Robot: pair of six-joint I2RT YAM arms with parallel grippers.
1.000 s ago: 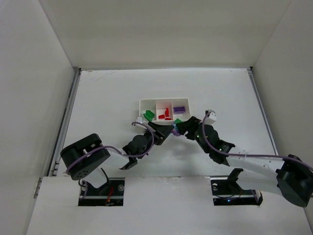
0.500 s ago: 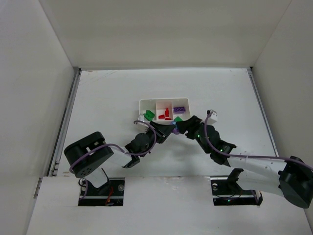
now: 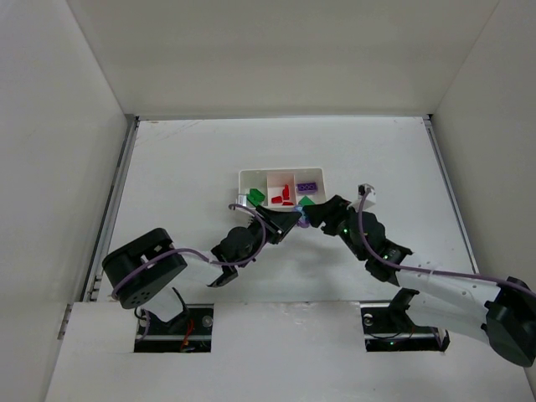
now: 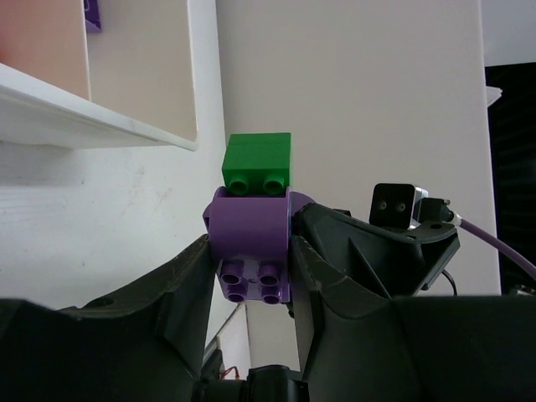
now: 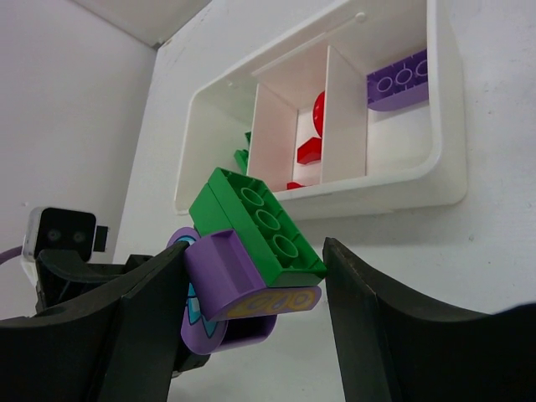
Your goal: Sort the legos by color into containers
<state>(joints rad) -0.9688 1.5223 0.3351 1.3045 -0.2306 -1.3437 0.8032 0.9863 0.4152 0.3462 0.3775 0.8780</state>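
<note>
Just in front of the white tray (image 3: pixel 280 172), the left gripper (image 4: pixel 251 276) squeezes a purple piece (image 4: pixel 249 230) between its fingers. A green brick (image 4: pixel 257 157) is stuck on that piece. The right gripper (image 5: pixel 255 251) grips the joined pieces. Inside the tray lie red pieces (image 5: pixel 310 151) and, past a thin wall, a purple brick (image 5: pixel 402 79).

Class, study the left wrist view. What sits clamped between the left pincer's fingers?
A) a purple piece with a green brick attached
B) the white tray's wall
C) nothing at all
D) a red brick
A: the left pincer presses its fingers against both sides of the purple piece, and a green brick sits joined to its far end.
</note>
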